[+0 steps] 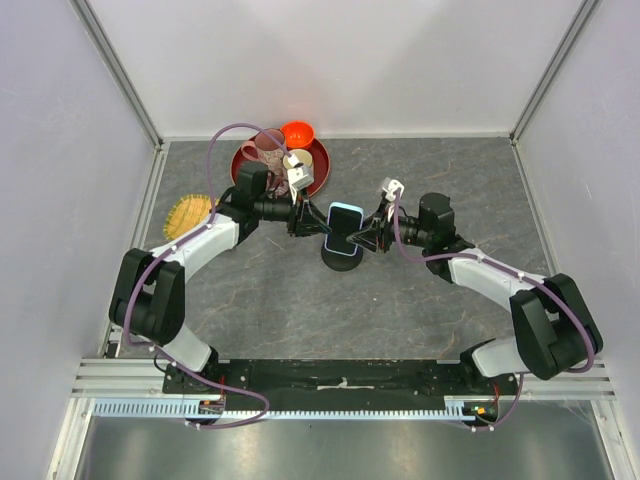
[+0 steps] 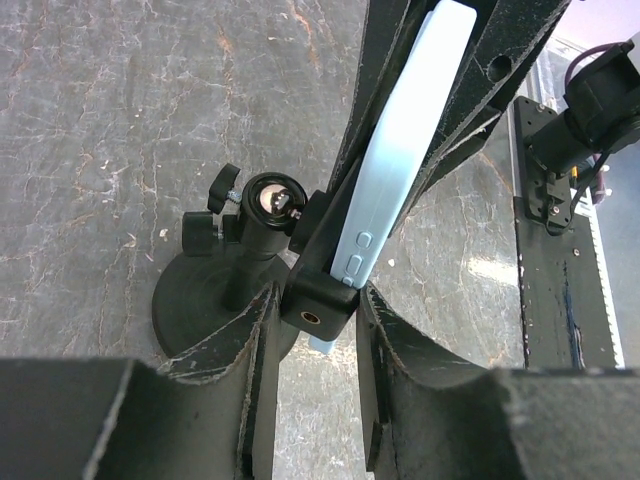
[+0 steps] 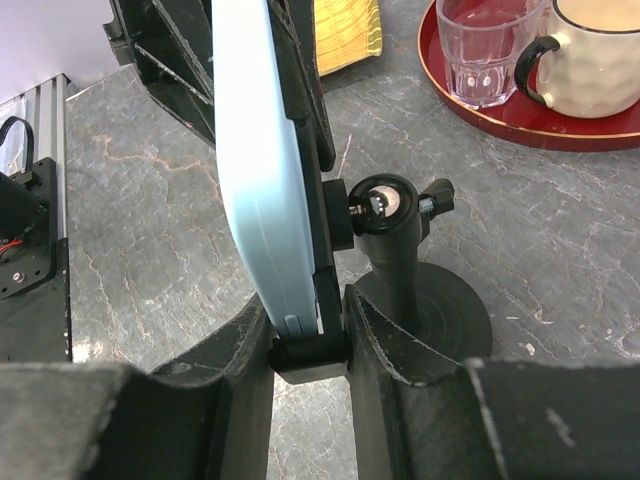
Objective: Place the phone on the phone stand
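- The left gripper (image 2: 318,300) has its two fingers drawn in narrow. They pinch the near clamp block of the black phone stand (image 2: 245,262), which has a round disc base, a short post and a ball joint.
- The small flat phone (image 2: 405,140) with a light blue rim sits in that cradle. It stands edge-on just beyond the left fingertips (its side buttons face the wrist camera), with the post and disc base to their left.
- The right gripper (image 3: 310,305) is closed the same way on the cradle's other end. The phone's rim rises straight ahead of its fingers, and the stand's base is to their right.
- From above, the two grippers meet the phone from either side, over the grey marbled tabletop (image 1: 300,310).
- Ahead and to the right of the right gripper stands a round red tray (image 3: 510,125). It carries a clear glass tumbler (image 3: 488,50) and a cream mug (image 3: 600,60).
- A yellow ribbed object (image 3: 345,30) lies farther ahead of the right gripper.
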`<state>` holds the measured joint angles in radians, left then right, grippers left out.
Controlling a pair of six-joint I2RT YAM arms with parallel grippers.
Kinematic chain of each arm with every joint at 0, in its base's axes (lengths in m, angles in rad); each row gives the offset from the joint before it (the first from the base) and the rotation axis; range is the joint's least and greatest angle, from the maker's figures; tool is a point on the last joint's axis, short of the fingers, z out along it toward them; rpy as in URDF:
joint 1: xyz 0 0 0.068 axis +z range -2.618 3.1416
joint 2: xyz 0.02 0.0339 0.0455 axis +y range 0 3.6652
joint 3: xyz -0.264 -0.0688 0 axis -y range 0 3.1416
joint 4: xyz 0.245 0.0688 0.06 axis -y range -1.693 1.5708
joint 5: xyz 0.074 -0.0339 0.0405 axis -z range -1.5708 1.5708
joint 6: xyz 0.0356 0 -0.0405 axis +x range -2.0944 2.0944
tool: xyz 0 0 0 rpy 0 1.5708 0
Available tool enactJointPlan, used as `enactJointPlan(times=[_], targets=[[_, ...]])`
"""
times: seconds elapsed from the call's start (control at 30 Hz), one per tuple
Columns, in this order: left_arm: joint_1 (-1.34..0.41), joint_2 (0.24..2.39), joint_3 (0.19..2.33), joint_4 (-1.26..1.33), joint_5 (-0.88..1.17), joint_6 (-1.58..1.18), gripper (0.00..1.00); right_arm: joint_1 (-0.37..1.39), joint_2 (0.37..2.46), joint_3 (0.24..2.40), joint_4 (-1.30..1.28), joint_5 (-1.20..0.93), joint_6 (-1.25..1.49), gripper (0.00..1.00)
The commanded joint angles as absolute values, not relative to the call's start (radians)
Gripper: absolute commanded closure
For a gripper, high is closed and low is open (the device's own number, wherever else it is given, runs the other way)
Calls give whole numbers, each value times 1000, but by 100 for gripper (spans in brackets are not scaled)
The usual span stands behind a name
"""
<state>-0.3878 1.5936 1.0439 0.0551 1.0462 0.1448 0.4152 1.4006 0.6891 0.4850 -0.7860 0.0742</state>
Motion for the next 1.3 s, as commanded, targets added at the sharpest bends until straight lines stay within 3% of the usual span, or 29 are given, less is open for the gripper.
enactJointPlan(times=[0.0,0.23,0.27,0.3,0.33,0.43,0.5,0.53,0.83,1.03,1.1,1.27], targets=[[-405,1595,1046,69,1092,192,98,423,1425,713,546,-838,69,100],[-417,1568,1002,84,985,215,98,420,1480,726,523,-805,72,100],[-419,1563,1003,77,948,210,96,420,1479,724,522,-804,78,91],[-419,1554,1002,60,931,204,83,420,1471,721,519,-804,80,80],[-420,1528,996,58,917,198,77,422,1463,719,506,-781,80,61],[-419,1474,965,52,856,170,51,422,1424,704,506,-753,100,44],[-419,1436,972,7,792,125,16,422,1408,707,499,-755,110,35],[-419,1431,982,-32,781,114,9,422,1404,710,492,-746,120,30],[-420,1246,1014,-238,475,-73,5,420,1267,742,261,-585,123,2],[-506,1086,1060,-351,137,-251,11,422,1108,729,43,-286,198,2],[-587,1088,1103,-403,71,-302,8,422,1031,697,3,-131,248,2],[-920,1231,1273,-488,-418,-350,4,419,904,575,47,123,314,2]])
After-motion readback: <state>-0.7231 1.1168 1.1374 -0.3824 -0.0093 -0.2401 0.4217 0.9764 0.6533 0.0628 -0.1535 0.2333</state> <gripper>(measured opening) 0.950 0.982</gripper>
